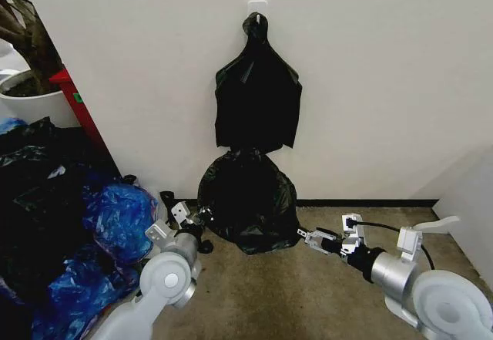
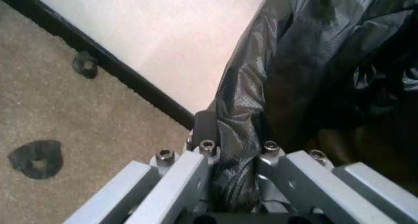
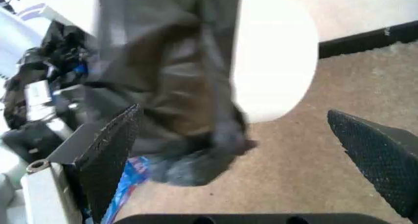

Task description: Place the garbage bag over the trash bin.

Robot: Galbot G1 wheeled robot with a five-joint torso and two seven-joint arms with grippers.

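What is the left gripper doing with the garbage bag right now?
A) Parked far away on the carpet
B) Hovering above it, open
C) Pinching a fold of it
C: in the left wrist view, the left gripper is clamped on a gathered fold of the garbage bag.

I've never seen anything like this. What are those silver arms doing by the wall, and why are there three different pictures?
One picture comes from a camera on the robot's head; the other two sit on its wrists. The silver arms end in grippers, its hands. The left gripper is shut on the garbage bag, the shiny black plastic pulled over a white bin on the carpet by the wall. Its wrist camera shows the plastic pinched between the fingers. The right gripper is open at the bag's other side. Another black bag hangs on a hook above, and blue bags are heaped at the left.
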